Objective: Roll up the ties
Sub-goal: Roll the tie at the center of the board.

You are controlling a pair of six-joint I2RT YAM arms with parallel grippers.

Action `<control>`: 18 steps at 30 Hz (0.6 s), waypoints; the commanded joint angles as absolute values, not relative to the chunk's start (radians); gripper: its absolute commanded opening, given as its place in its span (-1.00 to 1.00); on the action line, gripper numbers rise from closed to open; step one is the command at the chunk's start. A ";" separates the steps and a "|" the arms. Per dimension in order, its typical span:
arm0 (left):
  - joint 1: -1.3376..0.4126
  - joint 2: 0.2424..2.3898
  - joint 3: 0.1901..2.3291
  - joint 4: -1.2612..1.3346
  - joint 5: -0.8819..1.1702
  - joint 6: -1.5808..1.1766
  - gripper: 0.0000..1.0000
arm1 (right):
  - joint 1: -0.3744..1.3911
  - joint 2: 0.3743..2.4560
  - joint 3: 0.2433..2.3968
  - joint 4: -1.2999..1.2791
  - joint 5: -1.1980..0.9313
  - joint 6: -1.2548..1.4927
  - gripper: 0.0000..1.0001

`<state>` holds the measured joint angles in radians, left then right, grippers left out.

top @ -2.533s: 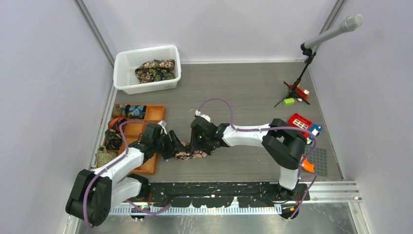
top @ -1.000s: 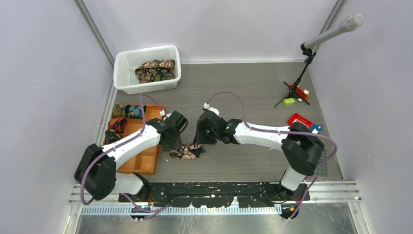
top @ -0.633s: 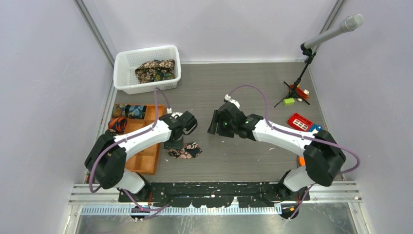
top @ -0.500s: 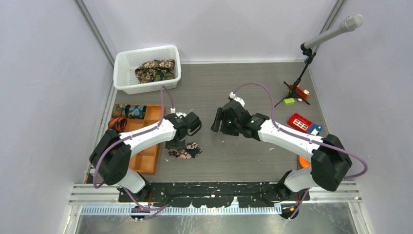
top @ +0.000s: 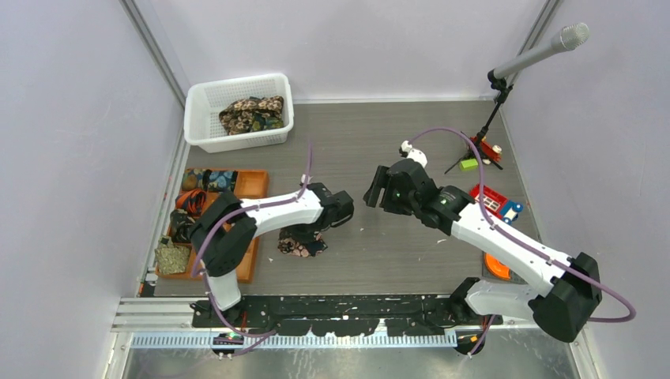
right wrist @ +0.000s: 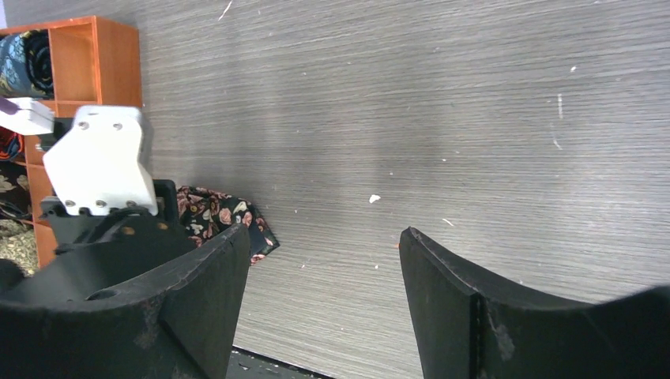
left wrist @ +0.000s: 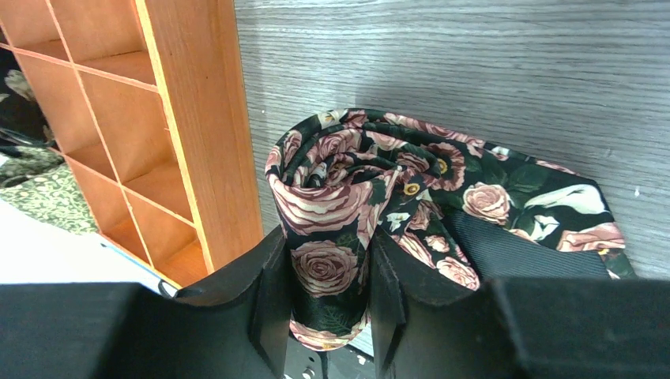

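Black rose-print tie [left wrist: 355, 174] rolled, lying on table [right wrist: 442, 118] just beside orange tray [left wrist: 201, 126]. Left gripper [left wrist: 326, 260] part-closed, pinching the roll across its coil. Right gripper [right wrist: 322, 237] spread wide, holding nothing, well off to the side. Fabric looks light, soft and slippery, so the roll will likely spring loose. Grip across the full coil, not the loose tail.
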<state>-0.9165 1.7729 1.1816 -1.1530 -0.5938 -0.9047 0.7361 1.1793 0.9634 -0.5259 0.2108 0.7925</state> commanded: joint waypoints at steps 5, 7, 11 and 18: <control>-1.008 1.904 1.300 -1.242 -0.685 -1.006 -0.27 | 0.720 1.088 0.981 -0.591 0.271 0.767 0.49; -1.024 1.933 1.318 -1.249 -0.685 -1.009 -0.27 | 0.717 1.077 0.985 -0.600 0.273 0.766 0.50; -1.046 1.980 1.349 -1.252 -0.674 -1.012 -0.26 | 0.715 1.064 0.989 -0.613 0.275 0.765 0.50; -1.068 2.021 1.378 -1.226 -0.630 -1.006 -0.16 | 0.714 1.039 0.996 -0.635 0.280 0.766 0.51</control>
<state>-1.0554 2.0003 1.3430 -1.2602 -0.6540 -0.9676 0.7177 1.0756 0.9634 -0.6250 0.2497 0.7753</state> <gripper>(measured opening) 0.409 0.750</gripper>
